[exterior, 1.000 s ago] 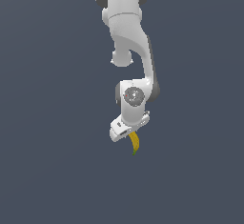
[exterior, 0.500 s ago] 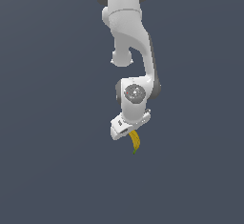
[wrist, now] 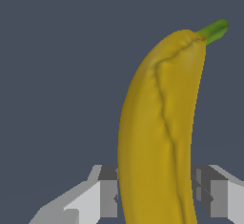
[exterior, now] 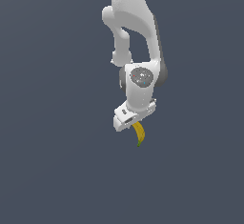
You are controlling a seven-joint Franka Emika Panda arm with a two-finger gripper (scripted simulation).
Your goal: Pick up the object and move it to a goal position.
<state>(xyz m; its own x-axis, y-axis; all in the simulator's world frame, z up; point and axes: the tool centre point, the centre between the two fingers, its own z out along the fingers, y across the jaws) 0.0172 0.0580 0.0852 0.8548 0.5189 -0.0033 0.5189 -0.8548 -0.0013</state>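
Note:
The yellow banana [exterior: 139, 133] hangs from my white gripper [exterior: 133, 123] in the exterior view, curved, with its green tip pointing down. The gripper is shut on its upper end and holds it in the air over the plain grey ground. In the wrist view the banana [wrist: 159, 132] fills the middle of the picture, with its green tip [wrist: 214, 30] far from the camera. A grey finger [wrist: 108, 192] presses on one side of it and the other finger [wrist: 212, 192] on the opposite side. The gripped end is hidden between the fingers.
Plain dark grey ground [exterior: 52, 161] lies all around with nothing else on it. The white arm [exterior: 133, 32] reaches down from the top of the exterior view.
The arm and the banana have moved up and a little to the right; the banana stays held in the shut gripper, higher than before.

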